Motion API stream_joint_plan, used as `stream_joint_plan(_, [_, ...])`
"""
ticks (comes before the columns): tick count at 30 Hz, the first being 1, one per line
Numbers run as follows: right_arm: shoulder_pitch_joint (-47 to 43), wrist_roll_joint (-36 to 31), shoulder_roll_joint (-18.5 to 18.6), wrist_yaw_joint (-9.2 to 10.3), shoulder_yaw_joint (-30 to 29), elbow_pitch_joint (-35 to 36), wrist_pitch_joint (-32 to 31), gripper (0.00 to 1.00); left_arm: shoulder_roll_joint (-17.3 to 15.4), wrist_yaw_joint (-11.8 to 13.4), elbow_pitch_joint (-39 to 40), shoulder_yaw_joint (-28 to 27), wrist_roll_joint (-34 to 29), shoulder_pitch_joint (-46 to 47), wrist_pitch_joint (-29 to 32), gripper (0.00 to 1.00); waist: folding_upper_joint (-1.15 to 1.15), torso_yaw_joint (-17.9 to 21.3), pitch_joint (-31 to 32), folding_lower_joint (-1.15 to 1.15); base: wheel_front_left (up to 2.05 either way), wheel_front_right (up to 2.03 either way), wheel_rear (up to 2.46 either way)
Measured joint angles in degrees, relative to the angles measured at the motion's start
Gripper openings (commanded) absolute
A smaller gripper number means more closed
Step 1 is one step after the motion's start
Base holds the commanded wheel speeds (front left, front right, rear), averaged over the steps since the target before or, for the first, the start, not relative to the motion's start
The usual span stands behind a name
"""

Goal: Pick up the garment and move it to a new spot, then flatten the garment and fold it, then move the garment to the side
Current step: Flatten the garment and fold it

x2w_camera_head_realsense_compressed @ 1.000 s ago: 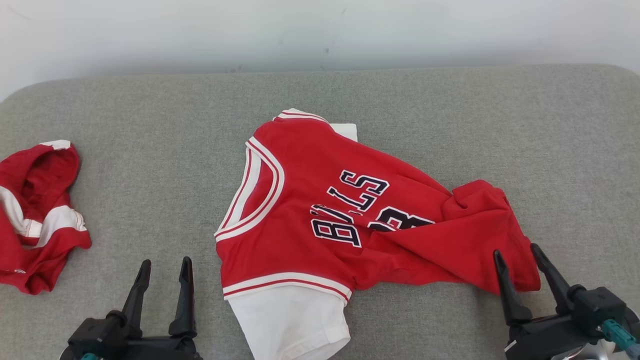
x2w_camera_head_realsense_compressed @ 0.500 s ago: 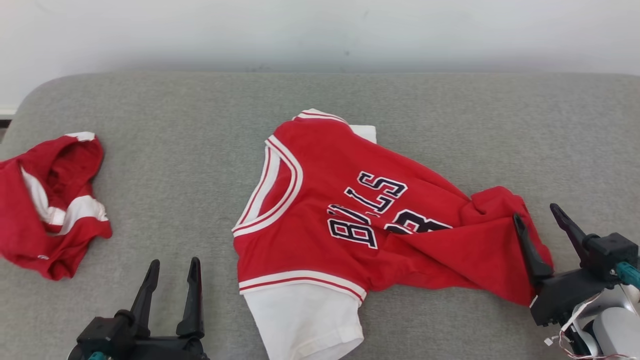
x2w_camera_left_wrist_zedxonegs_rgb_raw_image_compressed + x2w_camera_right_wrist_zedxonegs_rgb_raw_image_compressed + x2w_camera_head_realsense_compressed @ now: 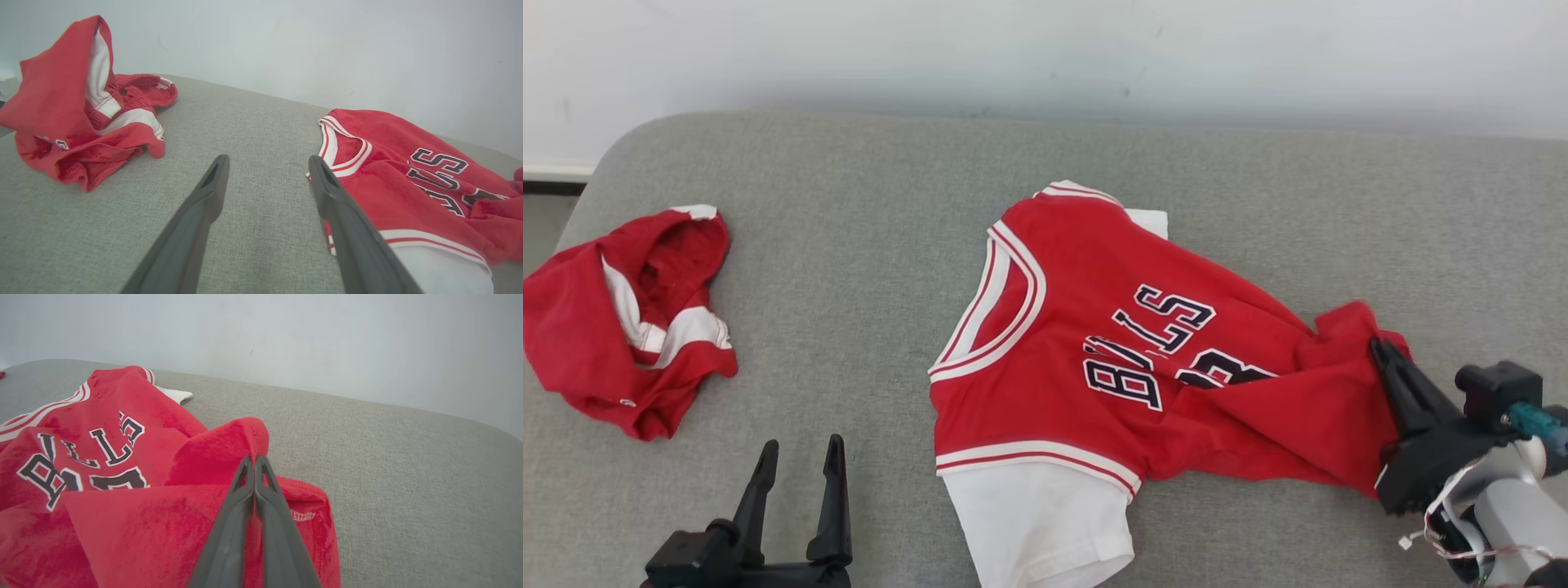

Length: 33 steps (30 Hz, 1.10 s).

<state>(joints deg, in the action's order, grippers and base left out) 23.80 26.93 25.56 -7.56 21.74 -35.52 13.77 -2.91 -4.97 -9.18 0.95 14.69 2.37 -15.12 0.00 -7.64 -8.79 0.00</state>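
The garment (image 3: 1094,327) is a red jersey with white trim, dark lettering and white sleeves, lying rumpled across the middle of the grey cushion. My right gripper (image 3: 1380,349) is shut on the bunched red fabric at its right end; in the right wrist view the two fingers meet at a raised fold of the garment (image 3: 122,498), gripper (image 3: 254,459). My left gripper (image 3: 801,445) stands open at the lower left, off the cloth. In the left wrist view the garment (image 3: 408,192) lies just right of that open gripper (image 3: 268,159).
A second red and white piece of clothing (image 3: 629,318) lies crumpled at the cushion's left end, also seen in the left wrist view (image 3: 81,114). The grey cushion (image 3: 849,245) runs back to a white wall, with bare fabric between the two pieces.
My right gripper went from open beside the garment's right end to shut on it. The head camera turned, shifting the whole picture rightwards. The left gripper stays open.
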Motion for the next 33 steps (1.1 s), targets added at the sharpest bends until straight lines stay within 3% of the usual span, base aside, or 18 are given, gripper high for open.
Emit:
stream_joint_plan(14, [14.92,-1.33,3.93,0.00,-0.58,-0.91,1.13,0.00,0.02,-0.10,-0.23,1.11,-0.47,-0.38,0.00,1.00,0.00,1.54,2.06,0.00,0.00,0.00,0.00])
stream_joint_plan(20, [19.20,-1.72,3.08,0.00,1.46,-3.58,0.89,0.00,0.01,0.04,-0.58,0.57,-0.14,-0.80,0.00,1.00,0.00,0.65,1.89,0.00,0.00,0.00,0.00])
stream_joint_plan(27, [15.32,-0.98,1.51,0.00,3.36,-2.40,1.14,0.00,0.01,0.92,-0.73,0.43,0.03,-1.97,0.00,1.00,0.01,1.72,3.03,0.00,0.00,0.00,0.00])
stream_joint_plan(33, [5.60,-0.96,1.54,0.00,0.03,7.21,1.35,0.00,0.01,0.91,-0.70,0.12,-0.51,-2.96,0.01,1.00,0.00,4.08,4.65,-0.01,0.00,0.00,0.00])
